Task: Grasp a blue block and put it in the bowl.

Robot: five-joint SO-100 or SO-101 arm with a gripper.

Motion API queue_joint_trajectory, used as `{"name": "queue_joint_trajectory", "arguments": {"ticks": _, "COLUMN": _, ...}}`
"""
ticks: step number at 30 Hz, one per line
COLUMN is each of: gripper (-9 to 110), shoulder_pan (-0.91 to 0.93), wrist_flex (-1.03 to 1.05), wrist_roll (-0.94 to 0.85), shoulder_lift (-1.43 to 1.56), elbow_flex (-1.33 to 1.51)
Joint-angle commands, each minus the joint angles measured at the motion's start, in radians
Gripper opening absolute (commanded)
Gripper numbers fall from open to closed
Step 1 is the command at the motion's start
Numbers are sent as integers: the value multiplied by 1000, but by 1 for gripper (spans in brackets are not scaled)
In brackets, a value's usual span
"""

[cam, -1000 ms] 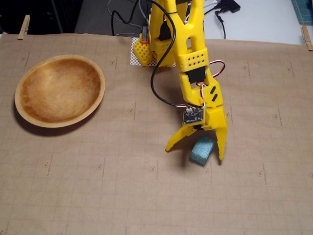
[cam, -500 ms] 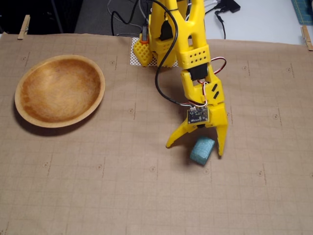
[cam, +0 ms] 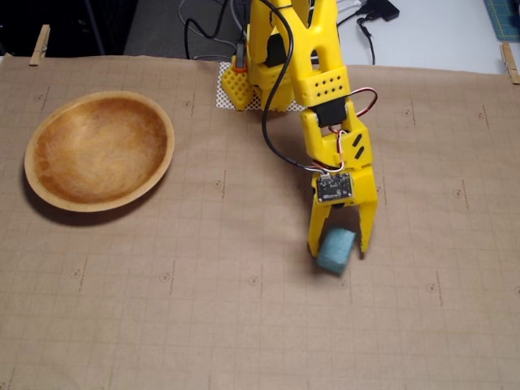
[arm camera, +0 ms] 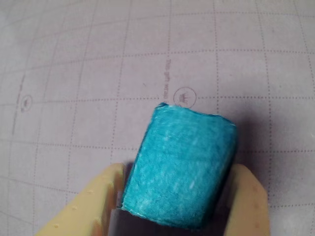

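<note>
A brown gridded paper sheet covers the table, and the wooden bowl sits on it well off to the left of the yellow arm in the fixed view. The gripper reaches down at the near end of that arm, jaws closing in on either side of the blue block. In the wrist view the block fills the gap between both fingers, not yet clamped, resting on the paper.
</note>
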Motion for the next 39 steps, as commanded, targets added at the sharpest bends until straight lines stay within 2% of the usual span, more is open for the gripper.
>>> {"name": "queue_joint_trajectory", "arguments": {"ticks": 1, "gripper": 14, "shoulder_pan": -29, "wrist_flex": 12, "wrist_roll": -3, "shoulder_lift": -3, "elbow_flex": 12}}
{"name": "queue_joint_trajectory", "arguments": {"ticks": 8, "gripper": 3, "shoulder_pan": -29, "wrist_flex": 12, "wrist_roll": -5, "shoulder_lift": 5, "elbow_flex": 12}}
{"name": "queue_joint_trajectory", "arguments": {"ticks": 15, "gripper": -3, "shoulder_pan": -29, "wrist_flex": 12, "wrist_roll": -5, "shoulder_lift": 9, "elbow_flex": 14}}
{"name": "queue_joint_trajectory", "arguments": {"ticks": 20, "gripper": -3, "shoulder_pan": -28, "wrist_flex": 0, "wrist_roll": -61, "shoulder_lift": 28, "elbow_flex": 11}}
{"name": "queue_joint_trajectory", "arguments": {"ticks": 30, "gripper": -3, "shoulder_pan": 17, "wrist_flex": 20, "wrist_roll": -107, "shoulder_lift": 307, "elbow_flex": 64}}
{"name": "queue_joint_trajectory", "arguments": {"ticks": 39, "gripper": -3, "shoulder_pan": 37, "wrist_flex": 336, "wrist_roll": -175, "shoulder_lift": 658, "elbow_flex": 40}}
